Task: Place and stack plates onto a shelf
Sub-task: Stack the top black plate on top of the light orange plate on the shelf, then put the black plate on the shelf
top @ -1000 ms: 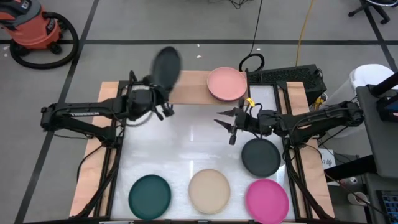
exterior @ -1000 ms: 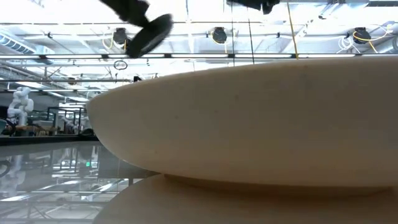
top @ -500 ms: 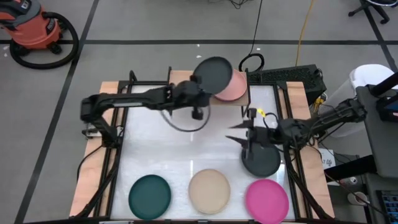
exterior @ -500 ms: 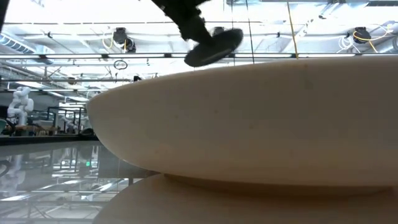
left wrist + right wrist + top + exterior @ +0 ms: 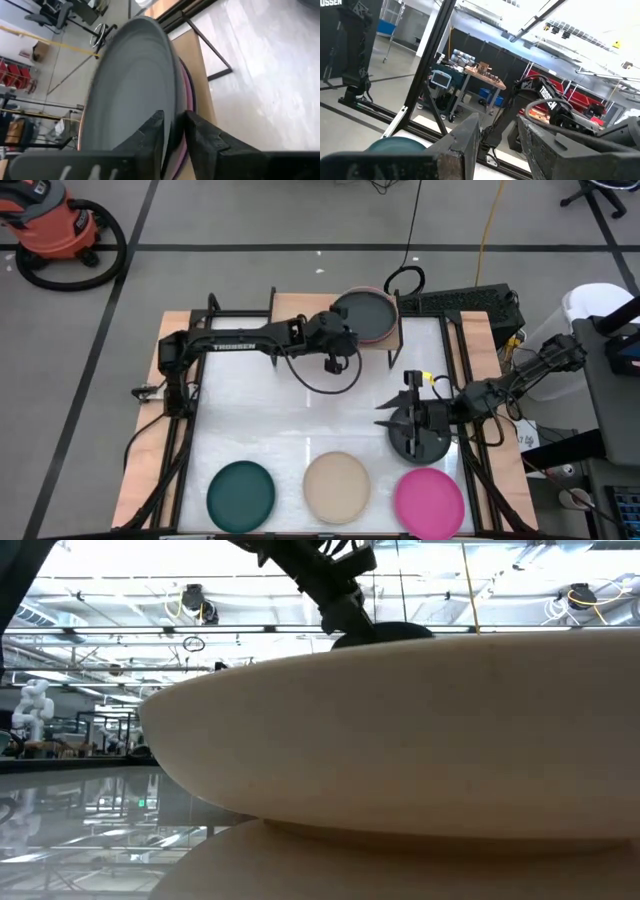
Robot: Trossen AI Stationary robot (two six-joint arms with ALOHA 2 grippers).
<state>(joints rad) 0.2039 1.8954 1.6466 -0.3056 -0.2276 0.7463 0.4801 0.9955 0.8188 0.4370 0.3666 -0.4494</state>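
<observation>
My left gripper (image 5: 338, 338) is opening around a dark grey plate (image 5: 366, 315), which lies over a salmon pink plate (image 5: 352, 293) on the light-wood shelf (image 5: 300, 320) at the table's far edge. In the low view only that plate's rim (image 5: 385, 632) shows above the beige plate. My right gripper (image 5: 393, 412) is open and stands over the left side of a second dark grey plate (image 5: 425, 442) that lies flat on the table's right. I cannot tell whether it touches that plate. In the right wrist view nothing sits between its fingers (image 5: 465, 140). My left gripper is letting go of the dark grey plate's rim (image 5: 172, 112) on the side nearest the table's middle. One finger (image 5: 150, 132) lies on the upper face and the other (image 5: 200, 137) under the rim. The fingers come slanting from the near left. The plate sits nearly flat over the salmon pink plate (image 5: 189, 97).
A dark teal plate (image 5: 240, 493), a beige plate (image 5: 337, 486) and a magenta plate (image 5: 429, 502) lie in a row along the near edge. The beige plate (image 5: 400, 740) fills the low view. The shelf's left half is bare wood. The white table top (image 5: 260, 420) is open at the middle.
My left gripper has carried the dark grey plate from the far left rightward to the shelf, tipped it from steeply tilted to nearly flat and lowered it over the salmon pink plate. My right gripper has moved toward the near edge and up, over the dark grey plate on the table.
</observation>
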